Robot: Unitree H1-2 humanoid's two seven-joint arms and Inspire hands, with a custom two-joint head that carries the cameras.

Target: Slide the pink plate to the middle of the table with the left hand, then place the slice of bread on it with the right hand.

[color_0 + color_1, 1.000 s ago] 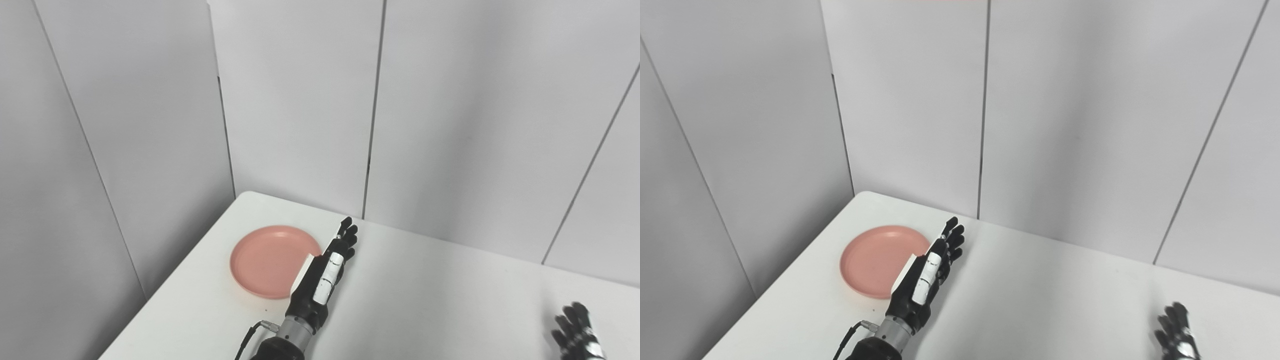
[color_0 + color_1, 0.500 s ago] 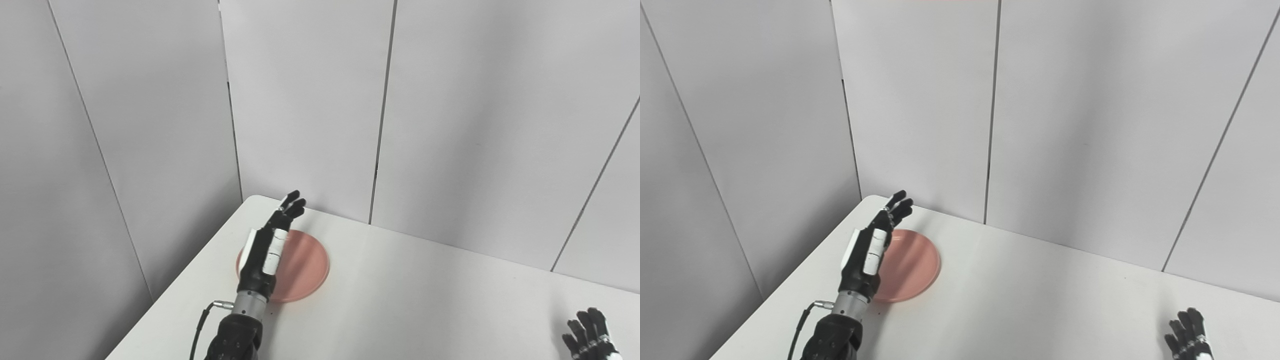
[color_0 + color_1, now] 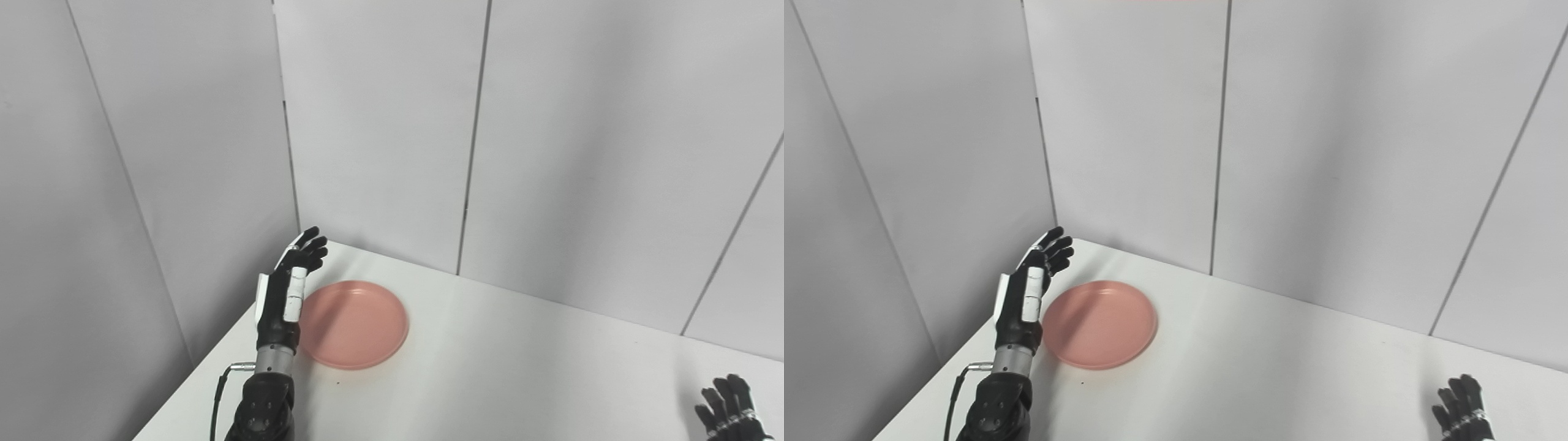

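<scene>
Left robot hand (image 3: 285,293) raised, empty, fingers extended beside flat pink plate (image 3: 358,324).

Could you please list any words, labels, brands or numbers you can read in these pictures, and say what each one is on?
None: no readable text shows in either view.
Plate: plain pink, unmarked.
Left hand: white panels, nothing printed on them.
Right hand: only partly in view, no marks legible.
Table and wall panels: blank.

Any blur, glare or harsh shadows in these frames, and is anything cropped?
Left eye view: sharp, even soft light, no glare; pink plate and left hand throw only faint shadows. Right eye view: equally sharp; right hand is cut off by the bottom edge.
</scene>
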